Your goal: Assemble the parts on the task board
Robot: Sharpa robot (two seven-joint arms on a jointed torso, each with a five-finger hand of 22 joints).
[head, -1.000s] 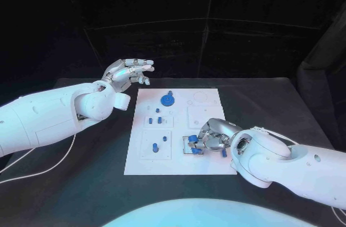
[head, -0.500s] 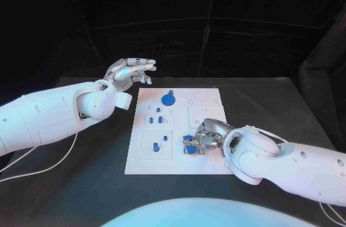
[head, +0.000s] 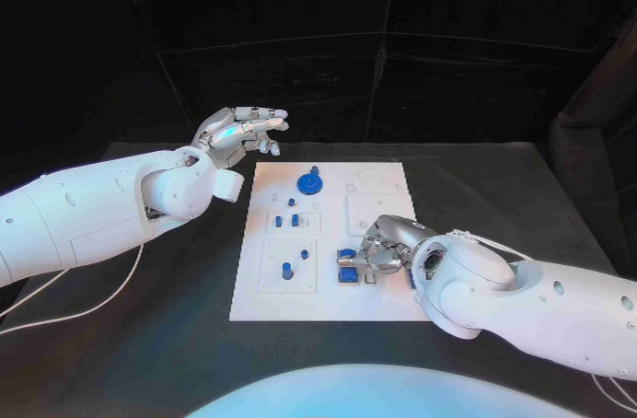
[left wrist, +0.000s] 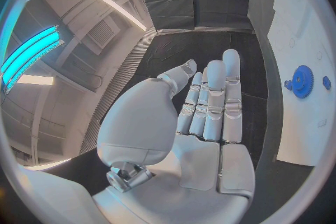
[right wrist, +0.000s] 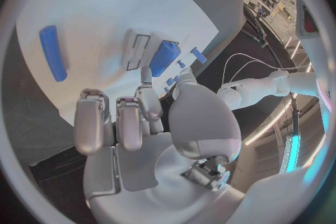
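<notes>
The white task board (head: 272,303) lies mid-table. My right hand (head: 381,252) rests low over its right half, fingertips next to a blue part (head: 348,263) by a small fixture. In the right wrist view the fingers (right wrist: 130,119) are apart with nothing between them; a blue part (right wrist: 165,56) lies just past the fingertips, and a long blue peg (right wrist: 52,53) lies further off. My left hand (head: 240,131) hangs above the board's far left corner, fingers straight and apart, holding nothing. A blue gear (head: 308,183) stands at the board's far end, and the left wrist view shows the gear (left wrist: 302,81) too.
Small blue pieces (head: 285,221) stand in a block at the board's left middle, and a blue peg (head: 285,271) lies below them. Black table (head: 504,188) surrounds the board. A white cable (head: 80,294) runs along the left side.
My right hand has shifted a little to the left and up the board, and the blue part at its fingertips now shows further left. The left hand has hardly moved.
</notes>
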